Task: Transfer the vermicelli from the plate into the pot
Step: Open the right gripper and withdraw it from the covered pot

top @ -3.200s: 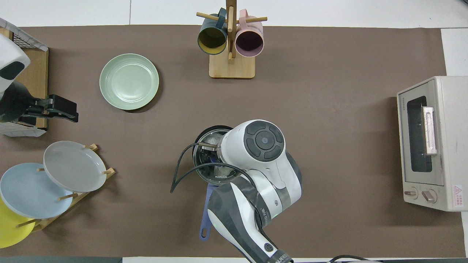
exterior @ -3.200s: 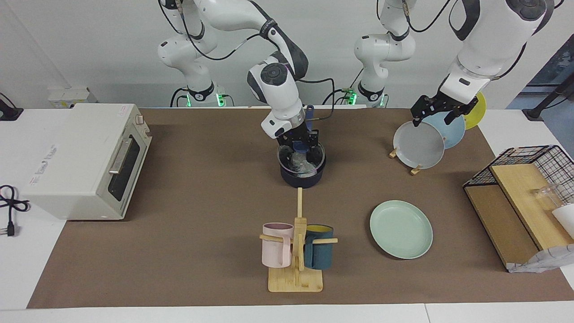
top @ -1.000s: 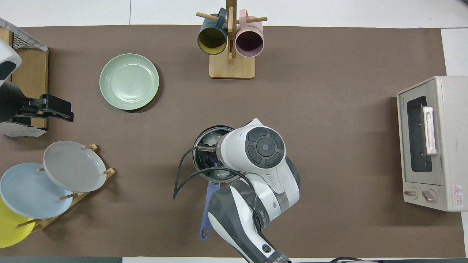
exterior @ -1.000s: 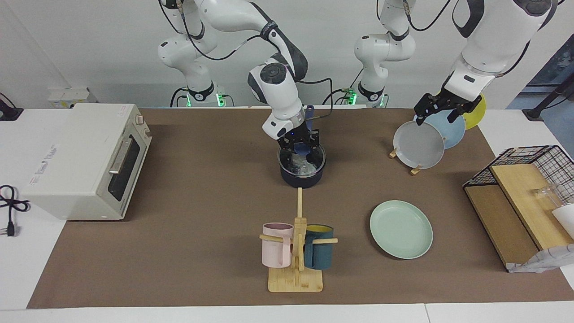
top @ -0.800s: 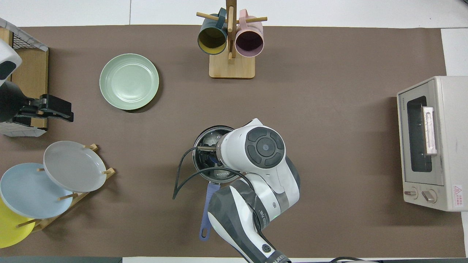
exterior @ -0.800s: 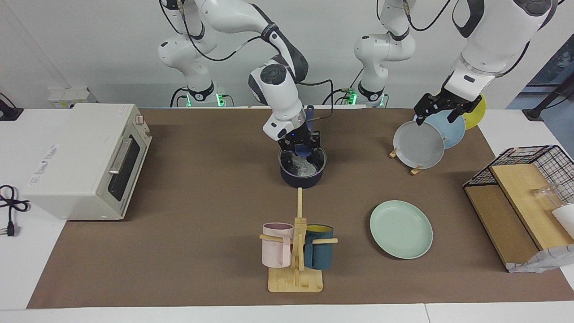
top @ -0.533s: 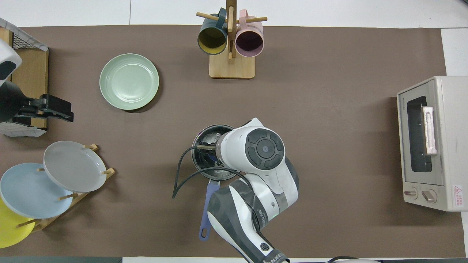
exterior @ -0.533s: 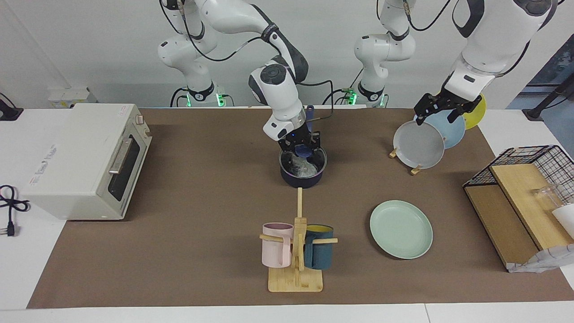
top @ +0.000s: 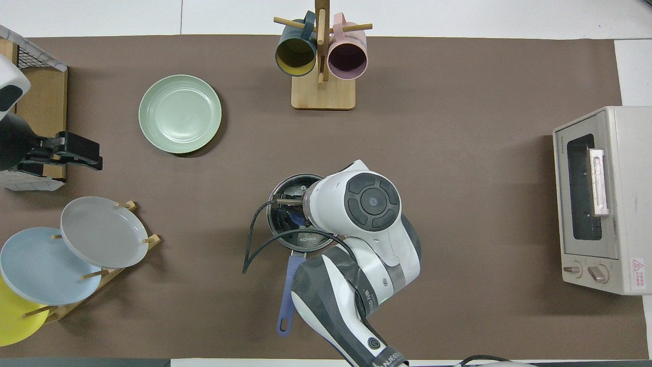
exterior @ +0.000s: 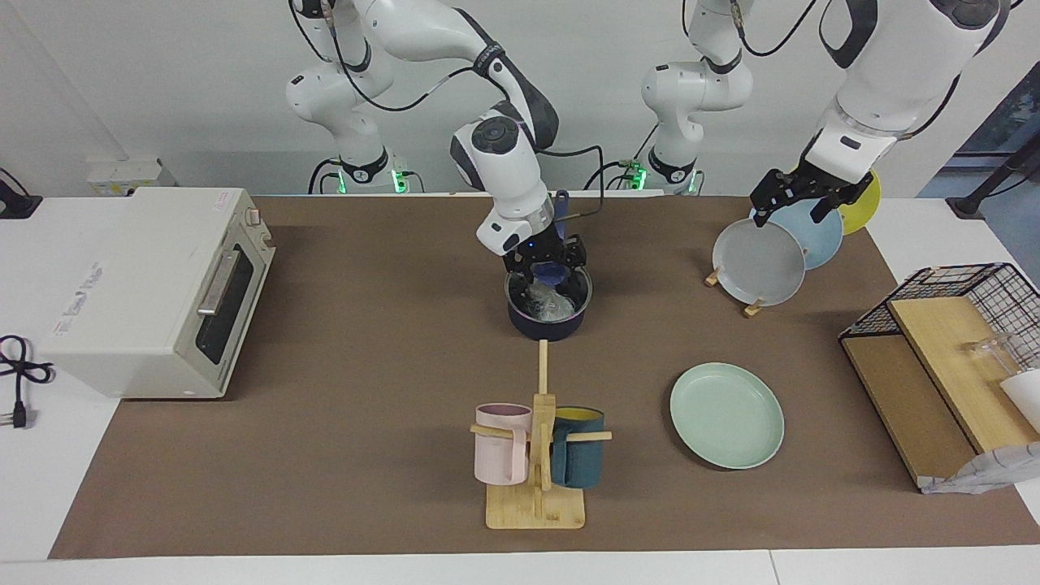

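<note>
The dark navy pot [exterior: 546, 323] stands mid-table nearer to the robots, its long blue handle [top: 287, 298] pointing toward them. A glass lid [exterior: 561, 299] with a blue knob [exterior: 553, 274] lies on it. The vermicelli [exterior: 543, 304] shows through the glass as a pale clump inside the pot. My right gripper [exterior: 546, 262] hangs just over the knob, open, its fingers to either side. The mint-green plate [exterior: 727, 416] [top: 180, 113] lies bare toward the left arm's end. My left gripper [exterior: 786, 213] [top: 97, 155] waits open over the plate rack, holding nothing.
A rack holds grey [exterior: 758, 262], light blue [exterior: 822, 236] and yellow plates [top: 12, 318]. A wooden mug tree [exterior: 536, 463] with a pink and a dark teal mug stands farther from the robots than the pot. A toaster oven [exterior: 154, 288] sits at the right arm's end, a wire basket [exterior: 967, 292] at the left arm's.
The right gripper has settled the lid on the pot, then spread its fingers off the knob and risen slightly. The left gripper shifted a little early on and has since stayed still.
</note>
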`<state>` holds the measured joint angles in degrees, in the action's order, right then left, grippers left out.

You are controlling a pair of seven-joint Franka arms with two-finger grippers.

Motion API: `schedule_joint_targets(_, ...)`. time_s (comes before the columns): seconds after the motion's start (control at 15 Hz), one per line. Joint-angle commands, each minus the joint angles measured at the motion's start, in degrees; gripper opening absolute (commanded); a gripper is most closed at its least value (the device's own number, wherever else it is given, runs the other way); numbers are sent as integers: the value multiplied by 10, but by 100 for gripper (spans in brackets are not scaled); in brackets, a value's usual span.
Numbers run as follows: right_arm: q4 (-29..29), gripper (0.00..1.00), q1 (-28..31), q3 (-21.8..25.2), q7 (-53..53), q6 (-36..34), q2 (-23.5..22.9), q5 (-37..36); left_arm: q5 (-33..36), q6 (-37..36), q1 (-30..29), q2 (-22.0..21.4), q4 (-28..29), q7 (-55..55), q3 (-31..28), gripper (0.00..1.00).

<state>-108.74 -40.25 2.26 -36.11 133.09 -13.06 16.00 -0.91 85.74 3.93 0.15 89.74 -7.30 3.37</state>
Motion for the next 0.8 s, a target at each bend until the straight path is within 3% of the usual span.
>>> schedule_joint_targets(0.0,65,100,38,-5,16,-93,12,-60,12,1,-6,-10,9,4,4,100)
schedule_joint_targets(0.27,119,100,78,-2,44,-197,36,-90,12,1,-6,-10,9,4,4,100)
schedule_joint_targets(0.73,128,100,278,-1,242,-358,126,-91,12,1,-7,-10,9,4,4,100)
